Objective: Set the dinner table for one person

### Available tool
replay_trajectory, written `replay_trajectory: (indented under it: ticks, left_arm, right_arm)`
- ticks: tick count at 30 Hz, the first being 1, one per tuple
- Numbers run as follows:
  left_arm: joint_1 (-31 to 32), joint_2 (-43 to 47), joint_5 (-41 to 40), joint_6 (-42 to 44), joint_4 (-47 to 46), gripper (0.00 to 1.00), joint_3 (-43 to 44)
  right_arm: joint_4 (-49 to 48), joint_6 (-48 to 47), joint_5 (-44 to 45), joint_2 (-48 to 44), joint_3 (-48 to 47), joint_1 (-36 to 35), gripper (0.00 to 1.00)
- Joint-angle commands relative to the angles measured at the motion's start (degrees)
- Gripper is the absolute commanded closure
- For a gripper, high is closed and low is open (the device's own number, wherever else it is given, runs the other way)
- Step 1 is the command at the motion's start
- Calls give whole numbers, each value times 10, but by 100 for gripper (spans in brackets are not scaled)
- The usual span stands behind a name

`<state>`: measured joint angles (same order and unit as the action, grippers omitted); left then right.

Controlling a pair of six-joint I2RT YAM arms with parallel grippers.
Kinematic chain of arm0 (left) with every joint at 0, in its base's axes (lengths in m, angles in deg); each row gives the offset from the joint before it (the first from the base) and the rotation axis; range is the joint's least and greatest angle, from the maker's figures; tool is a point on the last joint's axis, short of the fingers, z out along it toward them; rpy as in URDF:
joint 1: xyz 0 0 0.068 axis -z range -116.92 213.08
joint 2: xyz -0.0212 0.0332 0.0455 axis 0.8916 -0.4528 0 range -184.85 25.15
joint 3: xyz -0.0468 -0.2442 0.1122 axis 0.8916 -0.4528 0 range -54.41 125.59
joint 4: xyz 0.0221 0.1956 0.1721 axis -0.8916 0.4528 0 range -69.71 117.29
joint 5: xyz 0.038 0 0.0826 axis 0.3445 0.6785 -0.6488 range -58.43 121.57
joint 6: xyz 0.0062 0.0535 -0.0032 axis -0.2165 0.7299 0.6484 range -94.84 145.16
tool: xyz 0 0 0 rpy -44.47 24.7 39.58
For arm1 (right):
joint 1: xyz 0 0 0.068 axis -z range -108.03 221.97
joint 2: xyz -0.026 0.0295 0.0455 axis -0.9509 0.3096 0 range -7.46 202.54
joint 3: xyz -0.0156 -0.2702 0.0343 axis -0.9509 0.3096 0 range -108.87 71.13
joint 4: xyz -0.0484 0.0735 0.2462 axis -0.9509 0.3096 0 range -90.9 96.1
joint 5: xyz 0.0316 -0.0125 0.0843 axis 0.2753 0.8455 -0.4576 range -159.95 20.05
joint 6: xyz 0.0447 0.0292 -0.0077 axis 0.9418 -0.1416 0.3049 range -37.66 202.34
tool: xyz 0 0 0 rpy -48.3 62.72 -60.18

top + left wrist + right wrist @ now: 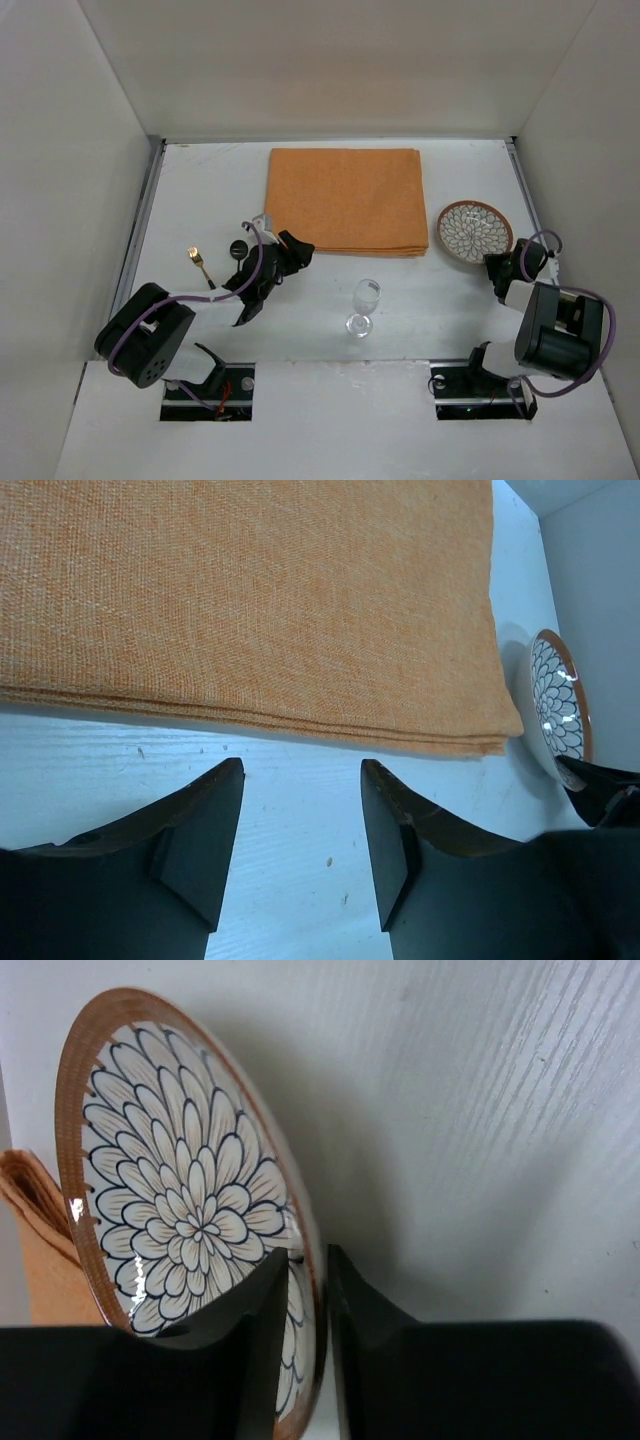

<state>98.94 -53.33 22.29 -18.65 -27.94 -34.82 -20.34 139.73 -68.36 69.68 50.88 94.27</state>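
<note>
The white dinner table (440,305) holds a folded orange cloth (345,200) at the back middle. A round plate (474,231) with a brown rim and a flower pattern sits to the cloth's right. My right gripper (497,266) is shut on the plate's near rim (318,1260), one finger inside the plate and one outside. My left gripper (297,250) is open and empty, low over bare table just short of the cloth's near edge (250,718). A clear wine glass (365,305) stands upright at the front middle. A gold fork (201,265) lies at the left.
A spoon with a dark round bowl (238,247) lies between the fork and my left arm. Metal edge strips run along the table's left (140,225) and right sides. White walls enclose the table. In the left wrist view the plate (560,695) shows beyond the cloth's right corner.
</note>
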Motion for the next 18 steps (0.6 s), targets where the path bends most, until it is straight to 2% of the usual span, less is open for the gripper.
replay_trajectory:
  ticks: [1, 3, 5, 8, 11, 14, 18]
  left_arm:
    - [-7, 13, -13, 2, -41, 52, -3]
    - [-11, 13, -18, 1, -41, 51, -5]
    - [-14, 17, -19, 1, -41, 49, -8]
    - [-15, 12, -25, 2, -41, 47, -9]
    - [-15, 7, -26, 0, -45, 47, -8]
    - [-14, 2, -34, -11, -50, 48, -10]
    - [-23, 12, -35, -17, -50, 48, -18]
  right_arm:
    - [-68, 31, -37, 25, -4, 16, 79]
    - [-74, 37, -40, 21, -1, 22, 91]
    - [-73, 47, -40, -26, 10, 24, 96]
    - [-64, 64, -25, -150, 25, 24, 97]
    - [-15, 55, -34, -233, -28, 4, 96]
    - [-3, 37, -57, -225, -98, -93, 96]
    - [-16, 26, -28, -137, -177, -240, 97]
